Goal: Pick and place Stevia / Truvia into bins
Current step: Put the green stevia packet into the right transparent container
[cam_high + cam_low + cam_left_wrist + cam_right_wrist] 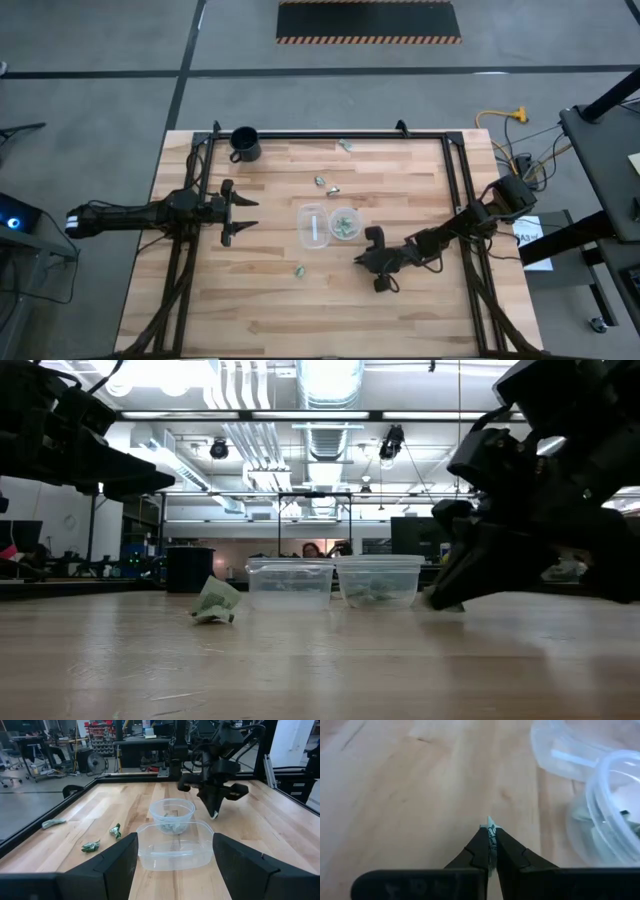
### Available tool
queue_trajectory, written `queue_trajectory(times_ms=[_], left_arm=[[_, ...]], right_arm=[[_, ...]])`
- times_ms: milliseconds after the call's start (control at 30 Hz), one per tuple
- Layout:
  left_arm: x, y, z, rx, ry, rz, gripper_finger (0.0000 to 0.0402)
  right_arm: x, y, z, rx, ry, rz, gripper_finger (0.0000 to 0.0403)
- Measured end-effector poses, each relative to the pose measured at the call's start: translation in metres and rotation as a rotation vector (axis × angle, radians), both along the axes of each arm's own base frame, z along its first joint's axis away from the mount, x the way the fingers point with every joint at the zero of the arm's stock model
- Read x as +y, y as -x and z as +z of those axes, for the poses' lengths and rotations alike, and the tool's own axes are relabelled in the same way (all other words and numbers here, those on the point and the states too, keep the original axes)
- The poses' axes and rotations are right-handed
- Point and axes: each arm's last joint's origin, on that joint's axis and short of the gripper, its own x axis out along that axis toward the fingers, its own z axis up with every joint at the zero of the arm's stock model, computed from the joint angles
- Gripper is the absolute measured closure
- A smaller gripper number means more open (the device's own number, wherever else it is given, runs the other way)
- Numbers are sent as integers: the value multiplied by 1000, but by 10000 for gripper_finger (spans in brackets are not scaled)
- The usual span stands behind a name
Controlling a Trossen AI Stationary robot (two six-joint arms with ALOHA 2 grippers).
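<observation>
Right wrist view, tool [490, 840] pinching packet [491, 831]

Most of the pinched packet [491, 831] hidden between the right jaws, only its tip showing

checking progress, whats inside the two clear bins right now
The round bin holds several green packets, heaped, so an exact count is hidden. The squarer bin beside it shows only a pale strip on its floor, no green packets. Right gripper pinches one packet outside both.
</observation>
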Motion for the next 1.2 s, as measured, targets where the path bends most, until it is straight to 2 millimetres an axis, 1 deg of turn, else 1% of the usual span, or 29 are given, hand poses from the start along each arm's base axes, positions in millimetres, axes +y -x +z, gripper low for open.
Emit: queue_trajectory(times_ms=[167,300,500,667,767,867,967,1133,1200], left_arm=[[0,0,0,0,0,0,162],[0,0,0,0,0,0,162],[0,0,0,0,0,0,162],[0,0,0,0,0,0,162],[0,0,0,0,0,0,162],[0,0,0,0,0,0,162],[0,0,0,0,0,0,162],[0,0,0,0,0,1,162],[0,0,0,0,0,0,162]], right_arm=[[0,0,1,-18,52,0,394],[3,-1,4,-47,130,-32,394],[13,-4,13,-103,270,-58,394],[21,-5,21,-152,415,-142,394],[20,-4,23,-176,474,-229,394],[15,-4,25,-208,470,-342,394],[8,-6,25,-248,428,-454,394],[1,-10,27,-306,320,-545,394],[0,-13,29,-334,263,-550,394]])
